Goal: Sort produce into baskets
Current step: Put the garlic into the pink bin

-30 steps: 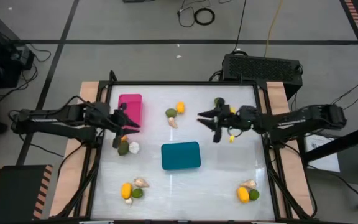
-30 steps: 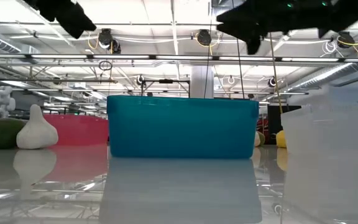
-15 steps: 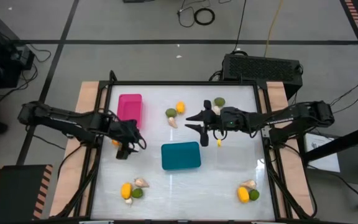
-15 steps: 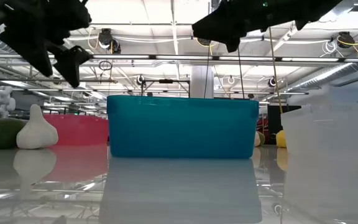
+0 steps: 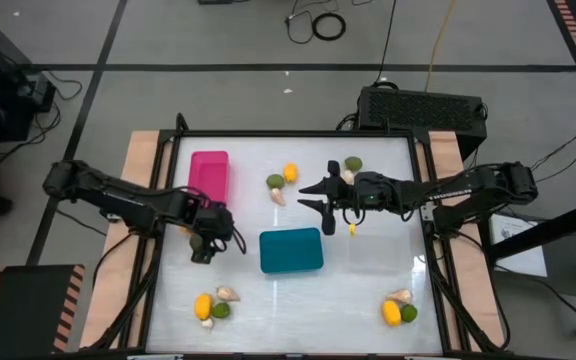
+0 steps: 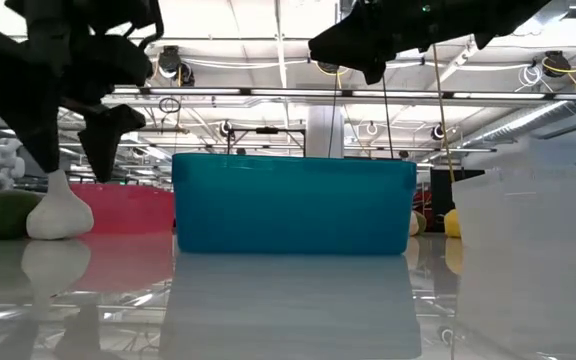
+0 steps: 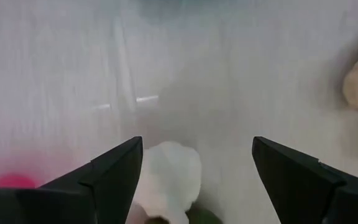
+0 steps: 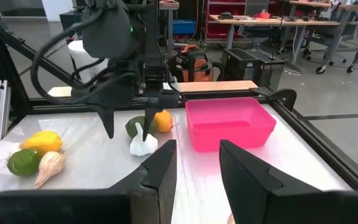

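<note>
From above we see the left pincer (image 5: 202,248) hanging wide open, holding nothing, right over a small pile between the pink basket (image 5: 209,174) and teal basket (image 5: 291,250). Down low, the garlic bulb (image 6: 59,212) sits upright directly below its fingers. In our left wrist view the bulb sits between the fingers. The right pincer (image 5: 315,197), part-open, waits well off.
</note>
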Robot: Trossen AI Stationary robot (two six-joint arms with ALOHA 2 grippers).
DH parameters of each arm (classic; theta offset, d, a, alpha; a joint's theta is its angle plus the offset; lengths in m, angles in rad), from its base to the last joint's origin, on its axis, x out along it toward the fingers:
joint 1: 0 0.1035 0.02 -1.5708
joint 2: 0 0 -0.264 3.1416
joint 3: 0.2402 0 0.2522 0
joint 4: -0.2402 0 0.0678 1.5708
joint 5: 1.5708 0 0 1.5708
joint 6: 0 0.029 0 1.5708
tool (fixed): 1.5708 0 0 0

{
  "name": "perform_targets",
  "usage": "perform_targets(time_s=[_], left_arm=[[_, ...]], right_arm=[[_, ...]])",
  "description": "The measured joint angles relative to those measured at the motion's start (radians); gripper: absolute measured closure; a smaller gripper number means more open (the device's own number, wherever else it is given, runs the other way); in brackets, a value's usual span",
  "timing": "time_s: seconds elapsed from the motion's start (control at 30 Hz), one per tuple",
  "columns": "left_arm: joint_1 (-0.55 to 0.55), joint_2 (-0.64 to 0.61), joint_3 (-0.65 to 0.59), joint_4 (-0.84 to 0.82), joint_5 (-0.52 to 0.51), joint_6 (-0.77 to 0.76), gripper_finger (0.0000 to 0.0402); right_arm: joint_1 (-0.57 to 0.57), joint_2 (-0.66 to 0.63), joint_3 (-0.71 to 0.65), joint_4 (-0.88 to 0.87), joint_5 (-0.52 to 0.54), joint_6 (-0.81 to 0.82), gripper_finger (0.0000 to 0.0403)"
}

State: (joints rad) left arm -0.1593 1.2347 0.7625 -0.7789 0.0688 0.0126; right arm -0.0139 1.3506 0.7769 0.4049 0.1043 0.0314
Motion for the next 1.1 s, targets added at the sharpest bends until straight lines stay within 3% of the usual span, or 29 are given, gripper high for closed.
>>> perform_targets(time_s=[0.2,0.67,0.83,1.1], left_arm=[[0.003,0.067,0.143,-0.162,-0.044,-0.007,0.0091],[0.003,0.185,0.143,-0.283,-0.043,-0.03,0.0095],[0.003,0.195,0.143,-0.288,-0.044,-0.029,0.0131],[0.003,0.194,0.143,-0.289,-0.046,-0.026,0.0226]], right_arm=[[0.0,0.0,0.0,0.0,0.0,-0.017,0.0289],[0.0,0.0,0.0,0.0,0.0,-0.017,0.0289],[0.0,0.0,-0.001,-0.001,0.0,-0.017,0.0289],[0.0,0.0,-0.001,-0.001,0.0,-0.017,0.0289]])
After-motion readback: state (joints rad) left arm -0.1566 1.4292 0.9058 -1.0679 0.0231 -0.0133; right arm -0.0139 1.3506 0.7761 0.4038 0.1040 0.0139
